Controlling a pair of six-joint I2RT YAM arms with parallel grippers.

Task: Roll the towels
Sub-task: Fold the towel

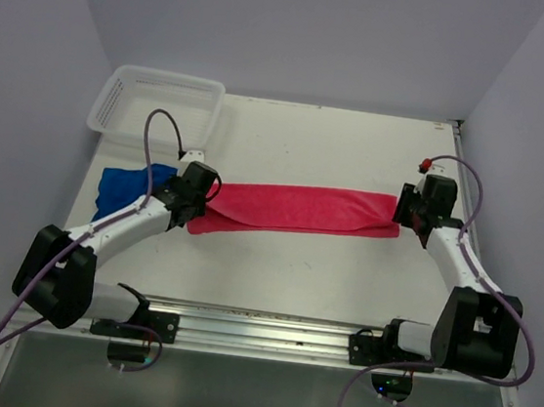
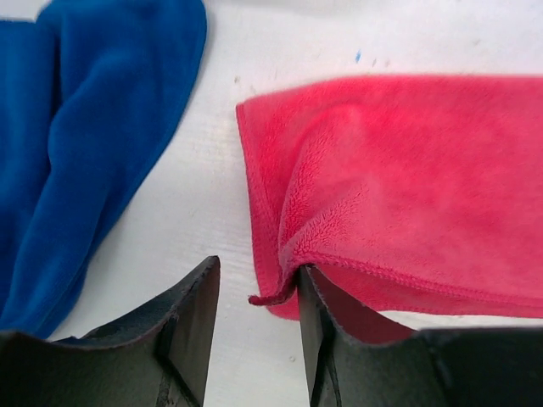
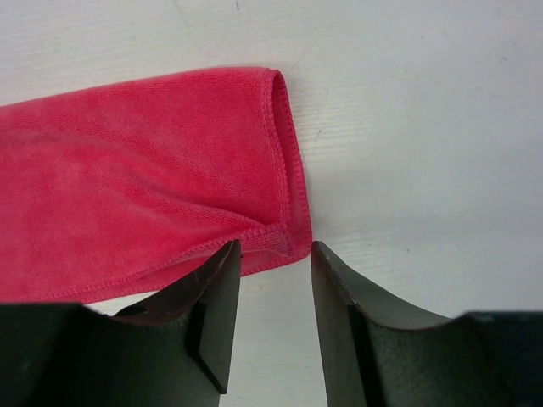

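Observation:
The pink-red towel (image 1: 296,209) lies folded in a long strip across the middle of the table. My left gripper (image 1: 196,205) is at its left end and my right gripper (image 1: 405,211) at its right end. In the left wrist view the left gripper (image 2: 259,273) is open; the pink-red towel (image 2: 407,186) has a corner draped against the right finger (image 2: 327,339), with nothing pinched. In the right wrist view the right gripper (image 3: 273,252) is open, and the pink-red towel (image 3: 153,186) has its corner lying just ahead of the gap. The blue towel (image 1: 122,186) (image 2: 85,127) lies crumpled to the left.
A white mesh basket (image 1: 156,102) stands at the back left corner, just behind the blue towel. Grey walls close in the table on both sides and at the back. A metal rail (image 1: 259,320) runs along the near edge between the arm bases.

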